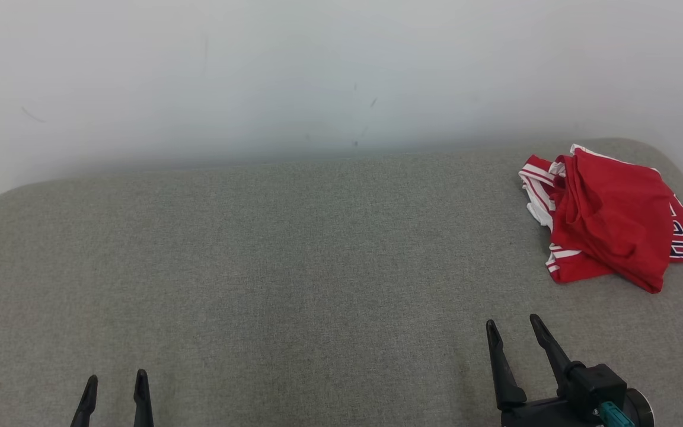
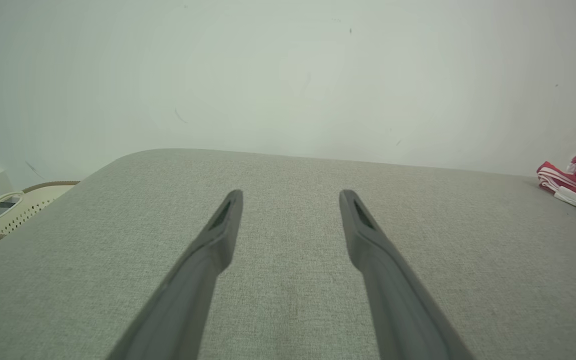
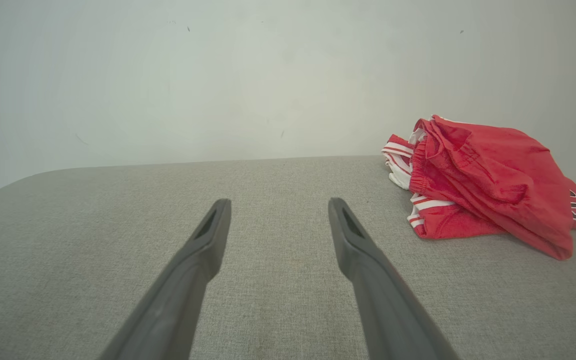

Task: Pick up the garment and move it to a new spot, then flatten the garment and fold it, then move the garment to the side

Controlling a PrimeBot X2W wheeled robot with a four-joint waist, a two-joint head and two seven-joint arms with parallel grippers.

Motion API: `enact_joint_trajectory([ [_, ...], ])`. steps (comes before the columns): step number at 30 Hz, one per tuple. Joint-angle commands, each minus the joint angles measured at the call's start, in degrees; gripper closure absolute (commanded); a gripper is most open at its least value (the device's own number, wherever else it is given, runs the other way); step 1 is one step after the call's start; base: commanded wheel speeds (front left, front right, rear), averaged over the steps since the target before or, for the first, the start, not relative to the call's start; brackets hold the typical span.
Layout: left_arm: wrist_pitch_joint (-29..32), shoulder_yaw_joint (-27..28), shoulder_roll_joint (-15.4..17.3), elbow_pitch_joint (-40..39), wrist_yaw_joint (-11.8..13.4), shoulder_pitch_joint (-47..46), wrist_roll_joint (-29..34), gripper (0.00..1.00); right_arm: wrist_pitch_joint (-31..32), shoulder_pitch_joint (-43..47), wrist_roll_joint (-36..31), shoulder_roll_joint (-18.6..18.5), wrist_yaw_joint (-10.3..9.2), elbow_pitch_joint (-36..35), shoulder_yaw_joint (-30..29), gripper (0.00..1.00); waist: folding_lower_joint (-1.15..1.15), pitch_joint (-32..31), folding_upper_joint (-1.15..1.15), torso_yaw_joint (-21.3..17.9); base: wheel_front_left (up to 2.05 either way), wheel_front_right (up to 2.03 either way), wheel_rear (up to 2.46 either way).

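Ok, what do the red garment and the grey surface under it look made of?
Red garment: thin, smooth fabric, probably synthetic jersey; it drapes in soft folds, with white striped trim. Grey surface: matte woven upholstery cloth, likely padded; visible weave, rounded edges.

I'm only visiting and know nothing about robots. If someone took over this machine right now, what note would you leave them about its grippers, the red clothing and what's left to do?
Left gripper: open and empty, at the near left above the grey padded surface.
Right gripper: open and empty, at the near right, short of the garment.
The garment: red with white stripes, lying in a crumpled heap at the far right corner of the surface, with nothing touching it.
Done: nothing that shows.
Left: pick it up, move it to a new spot, flatten it, fold it, set it aside.
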Motion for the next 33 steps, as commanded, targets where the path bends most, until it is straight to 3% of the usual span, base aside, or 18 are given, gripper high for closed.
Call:
enact_joint_trajectory([
  [1,-0.2,0.2,0.0,0.1,0.3,0.3,0.0,0.00,-0.1,0.2,-0.3,0.2,0.00,0.2,0.1,0.00,0.00,0.0,0.00,0.0,0.00,0.00,0.00],
  [7,-0.2,0.3,0.0,-0.1,0.0,0.3,-0.4,0.00,-0.1,-0.3,-0.2,0.3,0.00,0.6,0.5,0.00,0.00,-0.3,0.00,-0.2,0.00,0.00,0.00],
  [8,0.0,0.1,-0.1,0.1,0.0,0.0,-0.2,1.00,0.0,-0.2,0.0,0.1,0.00,0.6,0.4,1.00,0.00,-0.3,0.00,-0.2,0.00,0.00,0.00],
  [12,0.5,0.0,-0.3,2.3,0.0,-0.1,-1.2,1.00,0.3,1.0,1.1,0.1,0.00,2.1,0.2,1.00,0.00,-0.2,0.00,-0.2,0.00,0.00,0.00],
  [33,0.4,-4.4,-0.3,5.9,-2.0,-3.5,-23.6,1.00,8.9,-2.7,25.4,-2.1,0.00,5.6,-6.2,1.00,0.00,0.0,0.00,-0.1,0.00,0.00,0.00],
])
